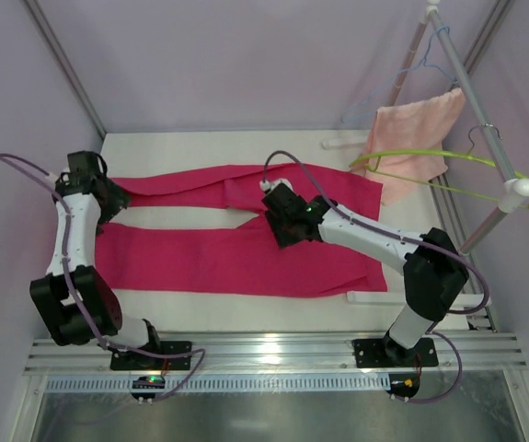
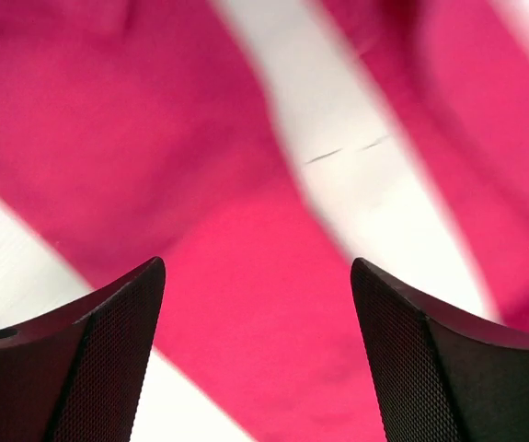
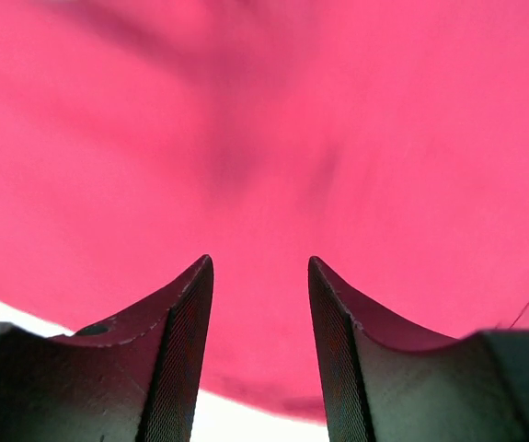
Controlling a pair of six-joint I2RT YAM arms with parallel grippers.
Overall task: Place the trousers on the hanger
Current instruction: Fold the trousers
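Observation:
The magenta trousers lie flat on the white table, legs stretched to the left and waist to the right. My left gripper hovers over the leg ends, open wide, with fabric and a strip of bare table below and nothing between its fingers. At the crotch, where the legs split, my right gripper points down at the cloth, jaws apart and empty. The lime-green hanger hangs from the rack at the far right, apart from both grippers.
A slanted metal rack pole stands at the right edge with a pale pink towel draped by it and a thin light-blue wire hanger above. White walls close in the back and sides.

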